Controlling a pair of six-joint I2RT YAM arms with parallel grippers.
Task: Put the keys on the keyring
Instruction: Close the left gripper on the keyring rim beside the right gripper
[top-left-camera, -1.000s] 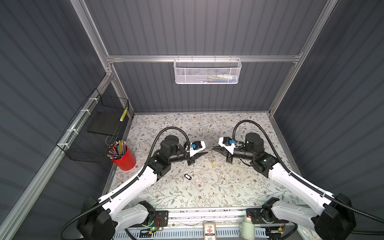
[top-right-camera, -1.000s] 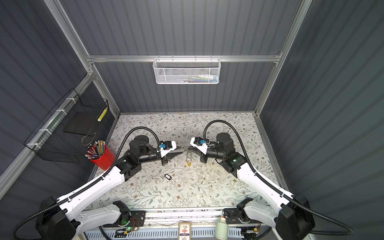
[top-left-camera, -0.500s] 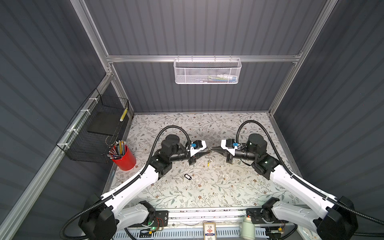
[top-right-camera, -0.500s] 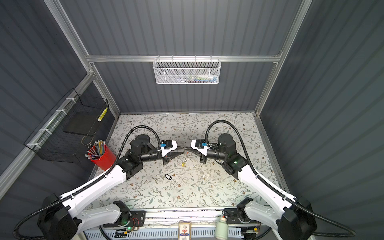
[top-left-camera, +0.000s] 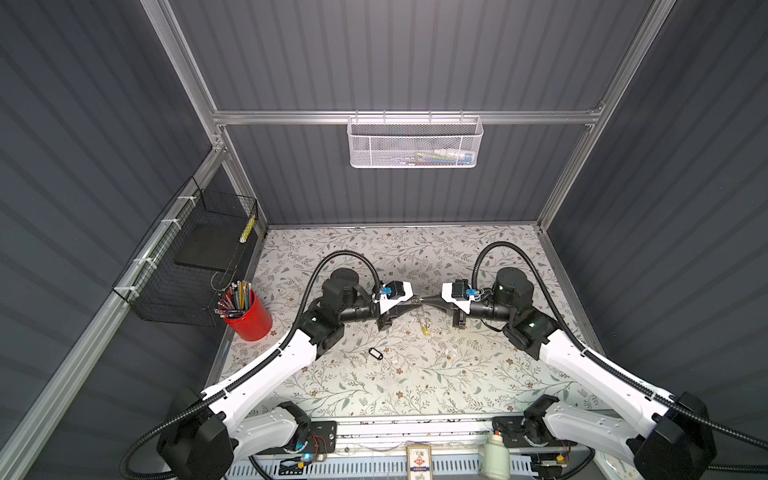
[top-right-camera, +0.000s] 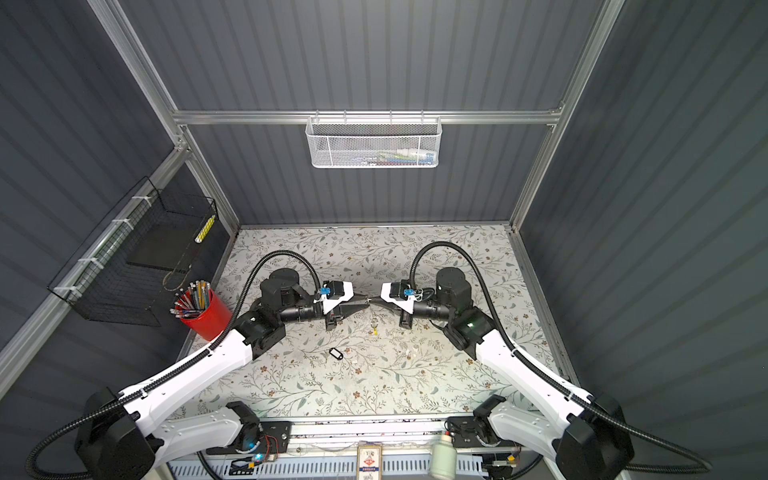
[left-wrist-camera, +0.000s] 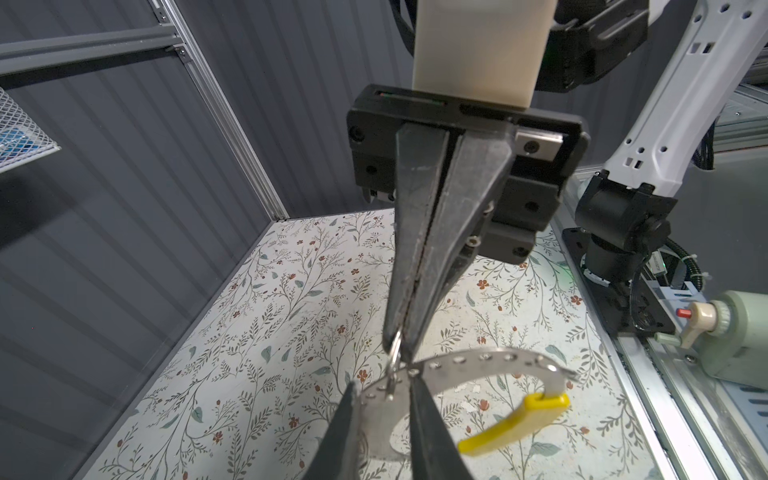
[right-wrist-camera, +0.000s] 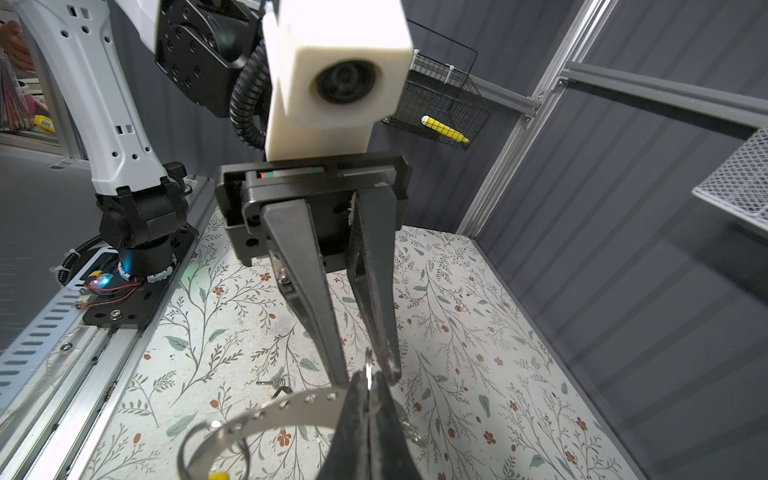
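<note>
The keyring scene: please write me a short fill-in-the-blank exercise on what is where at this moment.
1. One segment of the keyring is bright ____.
2. The black-framed tag lies loose on the ____.
3. The right gripper is ____ on a small metal ring.
4. The pencils stand in a ____ cup.

Missing words: yellow; table; shut; red.
</note>
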